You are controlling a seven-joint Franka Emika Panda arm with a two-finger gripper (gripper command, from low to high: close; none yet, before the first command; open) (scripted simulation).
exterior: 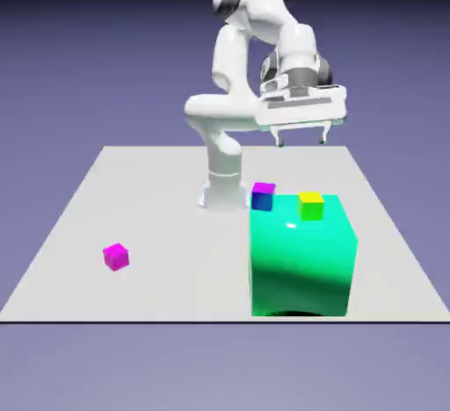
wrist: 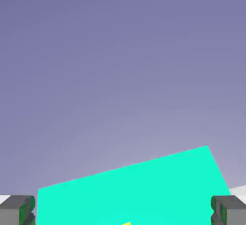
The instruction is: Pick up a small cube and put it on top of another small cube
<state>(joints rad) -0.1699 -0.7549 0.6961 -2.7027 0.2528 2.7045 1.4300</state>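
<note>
White arm point(exterior: 242, 93), pale grey table point(exterior: 132, 216) — teal-green block point(exterior: 303, 260), yellow-green cube point(exterior: 309, 205), purple-blue cube point(exterior: 263, 196), magenta cube point(exterior: 116, 256) at lower left.

The arm point(exterior: 230, 111) is glossy white, built of rounded, bulbous segments with dark grey bands at the joints — upper middle of the exterior view. Its gripper point(exterior: 301, 140) has a flat white body and two thin fingers; the fingertips point(wrist: 18, 209) are grey blocks with green edging.
</note>
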